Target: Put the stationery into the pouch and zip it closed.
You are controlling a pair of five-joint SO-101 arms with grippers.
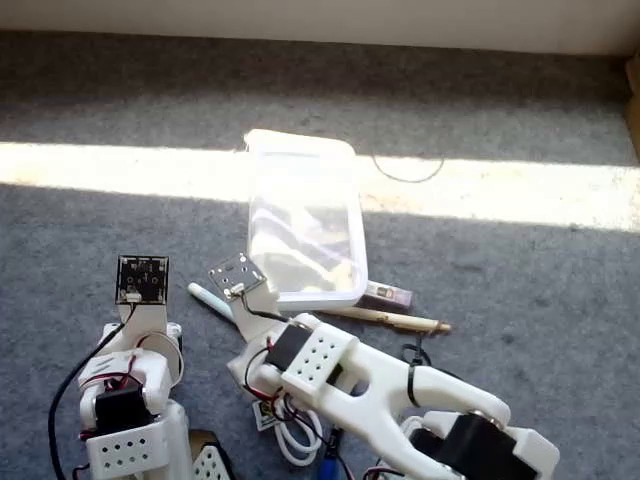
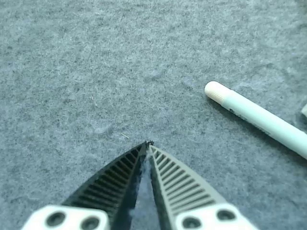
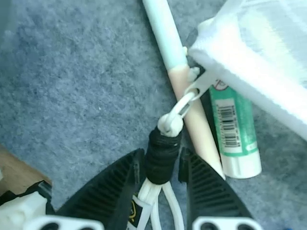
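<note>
A white translucent pouch [image 1: 300, 215] lies flat on the grey carpet, its near corner [image 3: 249, 52] close in the right wrist view. My right gripper [image 3: 161, 154] is shut on the black zipper pull [image 3: 162, 152], which hangs on a white cord from that corner; in the high view it sits at the pouch's near left corner [image 1: 245, 285]. Beside the pull lie a mint and peach pen [image 3: 165, 33] and a green glue stick [image 3: 233, 132]. My left gripper [image 2: 146, 144] is shut, holds nothing and points at bare carpet left of the pen [image 2: 259, 117].
The left arm [image 1: 130, 370] stands at the lower left, and the right arm [image 1: 400, 390] comes in from the lower right. A thin cable [image 1: 405, 175] lies past the pouch in a sunlit strip. The carpet around is open.
</note>
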